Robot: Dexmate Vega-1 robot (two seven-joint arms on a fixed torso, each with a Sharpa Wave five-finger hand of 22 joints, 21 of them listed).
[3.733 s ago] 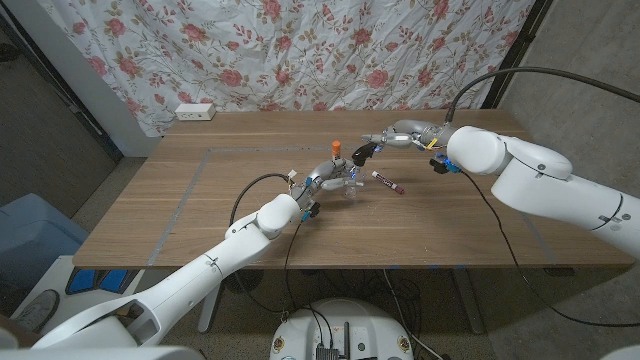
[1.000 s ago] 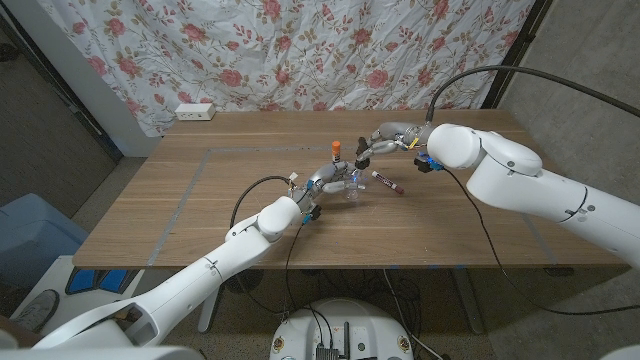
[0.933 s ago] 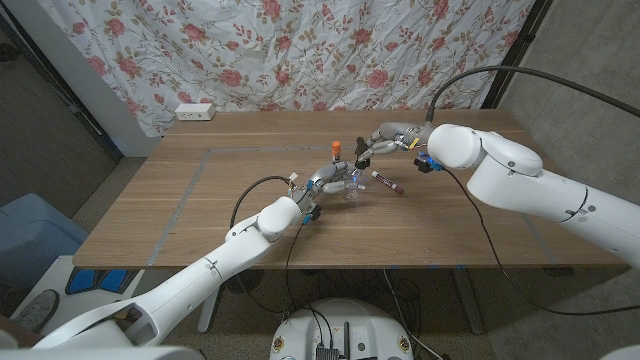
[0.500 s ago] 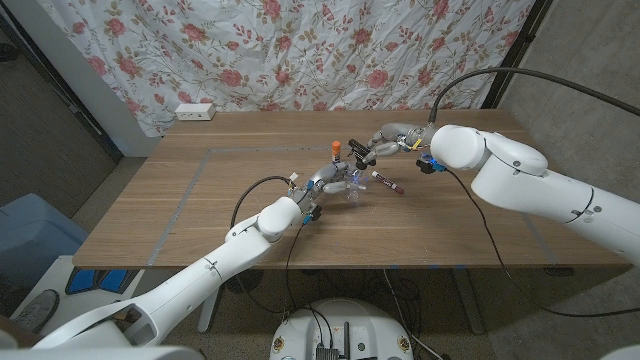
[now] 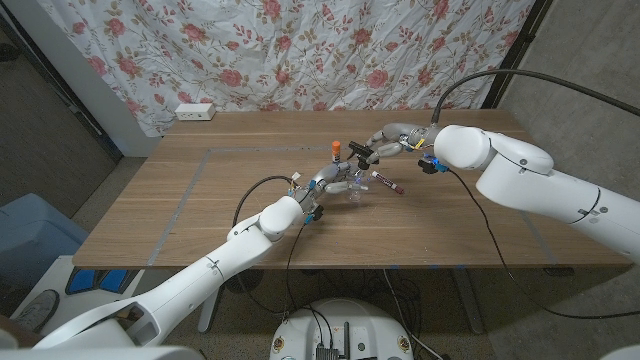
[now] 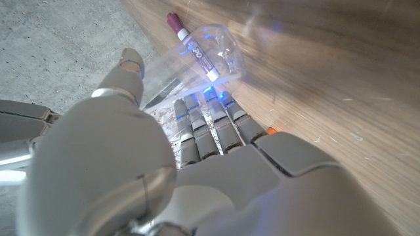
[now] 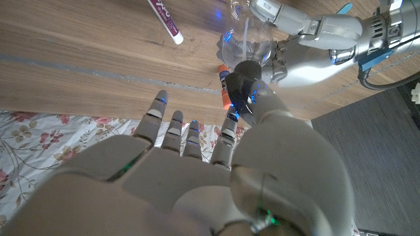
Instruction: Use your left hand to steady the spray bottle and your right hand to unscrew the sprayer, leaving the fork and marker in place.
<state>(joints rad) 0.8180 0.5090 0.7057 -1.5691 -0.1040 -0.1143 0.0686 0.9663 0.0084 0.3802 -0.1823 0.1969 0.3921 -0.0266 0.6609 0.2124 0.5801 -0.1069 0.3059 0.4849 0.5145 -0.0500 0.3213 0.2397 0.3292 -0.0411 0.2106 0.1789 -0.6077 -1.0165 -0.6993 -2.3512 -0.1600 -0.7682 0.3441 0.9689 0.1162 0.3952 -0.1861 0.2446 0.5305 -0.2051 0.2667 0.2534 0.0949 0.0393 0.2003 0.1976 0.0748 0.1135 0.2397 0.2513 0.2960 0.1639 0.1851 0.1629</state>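
A clear spray bottle [image 5: 347,186] [image 7: 244,36] [image 6: 226,62] stands mid-table with a black sprayer [image 5: 358,154] [image 7: 241,85] on top. My left hand [image 5: 325,183] [image 6: 197,144] [image 7: 308,46] wraps around the bottle's body from the near left. My right hand [image 5: 385,140] [image 7: 197,170] reaches in from the right; its thumb and a finger pinch the sprayer while the other fingers stay spread. A purple marker [image 5: 388,182] [image 7: 164,19] [image 6: 176,23] lies just right of the bottle. An orange-tipped item [image 5: 337,147] [image 7: 224,95] sits close behind the bottle.
The wooden table [image 5: 200,210] carries pale tape lines on its left half. A white power strip [image 5: 195,112] lies at the far left edge below the floral curtain. Cables trail from both wrists over the table.
My right hand has stayed at the sprayer and lowered slightly there. The left hand, bottle and marker have stayed put.
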